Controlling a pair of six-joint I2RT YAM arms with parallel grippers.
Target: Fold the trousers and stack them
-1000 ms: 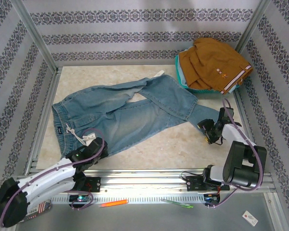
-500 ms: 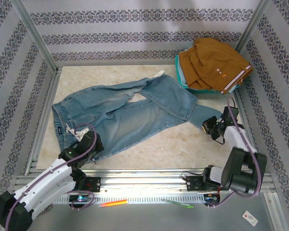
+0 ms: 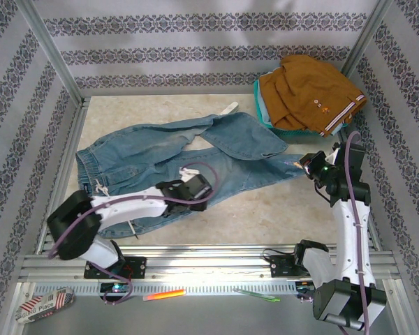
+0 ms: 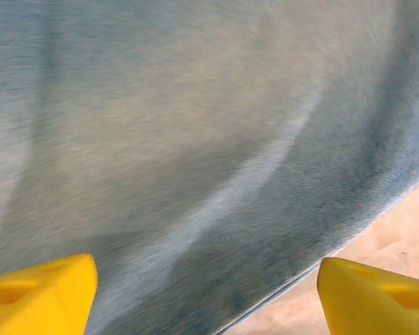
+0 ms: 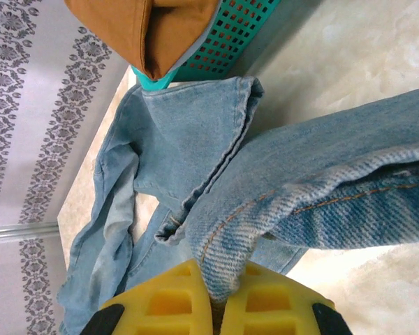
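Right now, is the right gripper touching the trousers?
Touching. In the right wrist view the right gripper is shut on the trousers: a leg's hem is pinched between its yellow fingers.

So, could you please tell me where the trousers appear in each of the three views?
Top external: the trousers lie across the table, waistband left, one leg end at the right gripper.
Left wrist: the trousers cover upper left; edge lower right.
Right wrist: the trousers run from bottom centre rightward.
Shared landmark: the table, pale beside the denim's edge.
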